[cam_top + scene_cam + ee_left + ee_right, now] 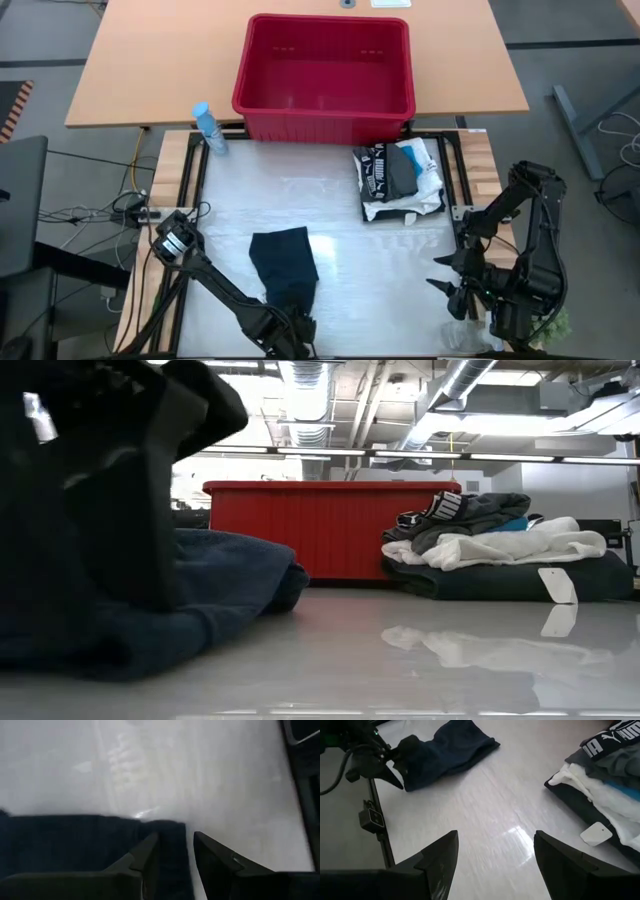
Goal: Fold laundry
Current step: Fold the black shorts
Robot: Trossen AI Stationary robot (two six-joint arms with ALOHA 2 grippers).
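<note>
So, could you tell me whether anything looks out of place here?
A blue bottle stands upright at the table's edge beside the red basket. The folded pile looks tidy.

Bright ceiling lights [330, 452] shine from above and make glare on the glossy tabletop [512, 836]. The left wrist view is blurred, and the dark garment [210, 585] close to the low camera is out of focus.

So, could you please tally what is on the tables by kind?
Loose dark garment: 1
Stack of folded laundry: 1
Red basket: 1
Blue bottle: 1
Total: 4, plus a few other small items
</note>
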